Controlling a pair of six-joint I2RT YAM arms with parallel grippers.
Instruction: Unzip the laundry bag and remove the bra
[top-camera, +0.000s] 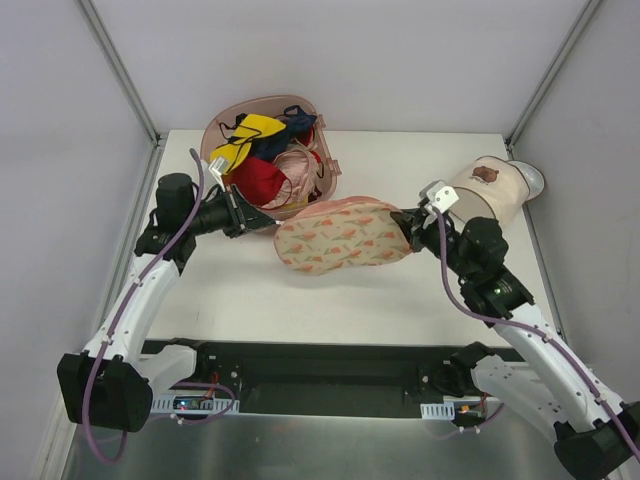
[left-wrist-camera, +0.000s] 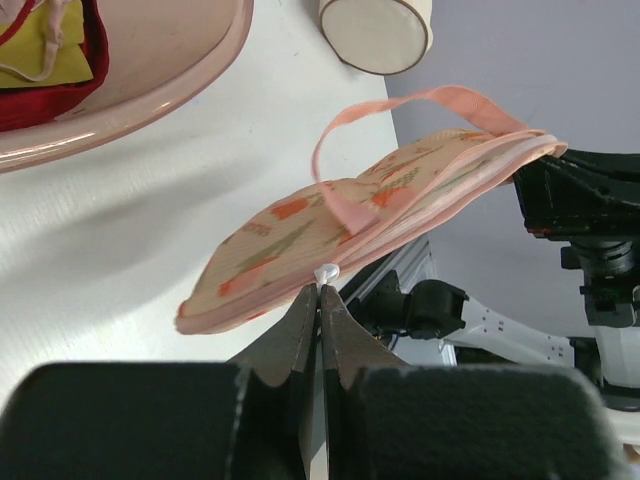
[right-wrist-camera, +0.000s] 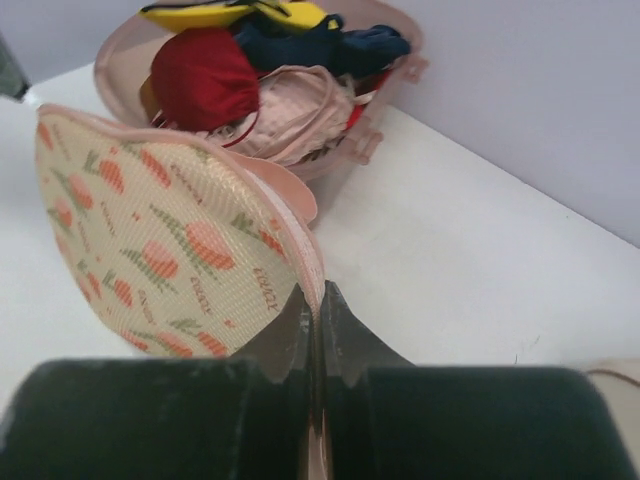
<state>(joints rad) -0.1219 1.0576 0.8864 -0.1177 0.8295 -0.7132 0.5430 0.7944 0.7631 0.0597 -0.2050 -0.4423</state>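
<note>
Held above the worktop (top-camera: 250, 300), the laundry bag (top-camera: 345, 235) looks soft, light, floppy | left tool (left-wrist-camera: 320, 292) pinches its white zip pull (left-wrist-camera: 326, 271) | right tool (right-wrist-camera: 312, 300) clamps its right edge | bra unseen, likely inside.

Robot lab test cell, white table (top-camera: 300, 300) boxed in by plain white panels (top-camera: 350, 60) on bare aluminium posts (top-camera: 120, 70), left arm (top-camera: 135, 300) and right arm (top-camera: 540, 340) bolted at its near edge, purple cables (top-camera: 443, 262), exposed circuit boards (top-camera: 192, 403) by their bases.

Pink basket (top-camera: 256, 101) holds red, yellow and navy garments (top-camera: 262, 180); cream container (top-camera: 487, 190), seemingly tipped over, lies apart.
</note>
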